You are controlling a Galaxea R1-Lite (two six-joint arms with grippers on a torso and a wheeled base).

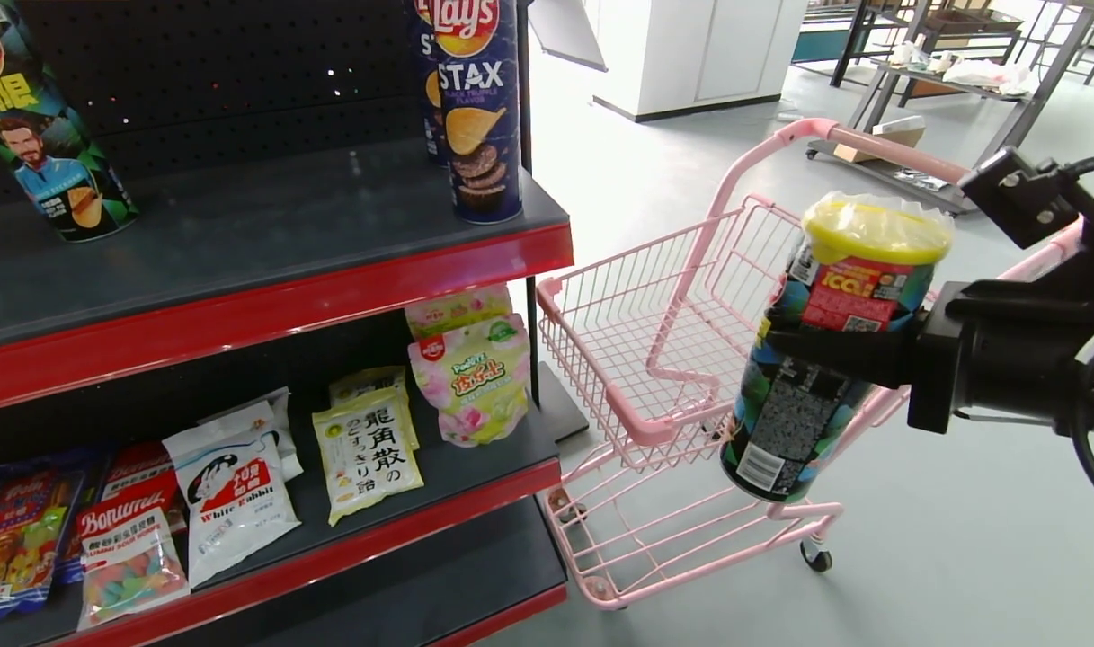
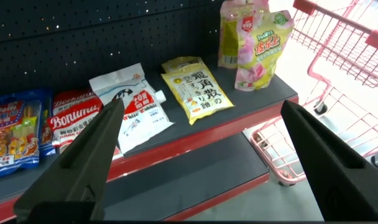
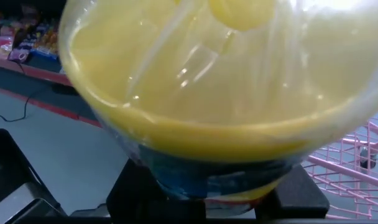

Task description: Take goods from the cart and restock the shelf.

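Note:
My right gripper [image 1: 857,340] is shut on a tall chip can [image 1: 785,422] with a yellow lid, gripping its upper half. The can hangs slightly tilted in the air in front of the pink cart [image 1: 632,420], to the right of the shelf. In the right wrist view the can's yellow lid [image 3: 226,81] sits just above the gripper [image 3: 217,194]. The upper shelf board [image 1: 268,225] holds a dark blue chip can [image 1: 479,117] at its right end and a green-blue can [image 1: 48,153] at the left. My left gripper [image 2: 201,106] is open and holds nothing, in front of the lower shelf [image 2: 195,146].
The lower shelf carries several snack bags: a white one [image 1: 232,499], a yellow one [image 1: 367,454] and a pink-green pouch [image 1: 470,377]. The cart basket looks bare inside. Open grey floor [image 1: 960,539] lies to the right; tables [image 1: 951,54] stand far behind.

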